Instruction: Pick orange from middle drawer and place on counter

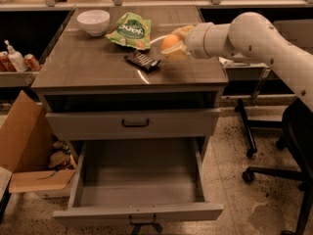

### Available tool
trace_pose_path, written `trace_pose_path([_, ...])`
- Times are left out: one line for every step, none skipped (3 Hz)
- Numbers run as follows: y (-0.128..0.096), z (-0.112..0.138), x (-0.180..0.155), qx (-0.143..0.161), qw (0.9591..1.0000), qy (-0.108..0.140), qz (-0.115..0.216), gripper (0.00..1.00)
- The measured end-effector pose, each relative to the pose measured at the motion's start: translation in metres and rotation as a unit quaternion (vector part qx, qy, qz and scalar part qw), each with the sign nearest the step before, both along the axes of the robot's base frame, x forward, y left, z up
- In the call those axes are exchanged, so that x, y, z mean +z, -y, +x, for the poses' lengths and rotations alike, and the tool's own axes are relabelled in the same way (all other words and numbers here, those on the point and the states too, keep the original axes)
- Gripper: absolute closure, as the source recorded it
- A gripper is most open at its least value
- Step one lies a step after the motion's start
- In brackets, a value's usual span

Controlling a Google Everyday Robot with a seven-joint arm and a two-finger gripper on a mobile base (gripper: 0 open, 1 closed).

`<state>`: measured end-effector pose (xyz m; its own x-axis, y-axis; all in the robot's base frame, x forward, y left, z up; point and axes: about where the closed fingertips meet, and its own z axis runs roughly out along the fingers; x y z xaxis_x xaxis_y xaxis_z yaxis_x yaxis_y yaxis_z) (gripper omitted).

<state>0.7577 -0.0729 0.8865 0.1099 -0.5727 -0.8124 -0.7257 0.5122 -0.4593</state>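
One orange (169, 41), one gripper (174, 45), one middle drawer (142, 180) and one counter (88, 65) are in view. The orange is over the counter's right side, near its right edge, clasped between the gripper's pale fingers (182, 31), which are closed around it from the right. Whether the fruit rests on the counter or hangs just above it cannot be told. The white arm (254, 33) reaches in from beyond the counter's right edge.

Three other things lie on the counter: one white bowl (93, 21) at its back left, one green snack bag (131, 30) at its back middle, and one dark wrapped bar (142, 61) at its middle, just left of the orange and apart from it. Nothing lies between the bar and the fruit.

Below the counter sits one closed drawer front (186, 124) with a black bar handle. Under that the middle drawer is pulled out, with a bare floor. A cardboard box (22, 141) stands left of the counter and an office chair (288, 146) right of it.

The orange is round, so it shows no long axis; the middle drawer's long axis runs along the counter's front edge
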Motion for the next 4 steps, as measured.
trace_pose_path([0.000,0.012,-0.004,-0.007,1.0000,-0.005,0.002,1.00])
trace_pose_path([-0.001,0.025,-0.012,-0.016,0.9997,-0.014,0.009,0.84])
trace_pose_path([-0.001,0.032,-0.018,-0.021,0.9995,-0.020,0.015,0.62])
trace_pose_path([0.000,0.037,-0.025,-0.030,0.9991,-0.026,0.018,0.38])
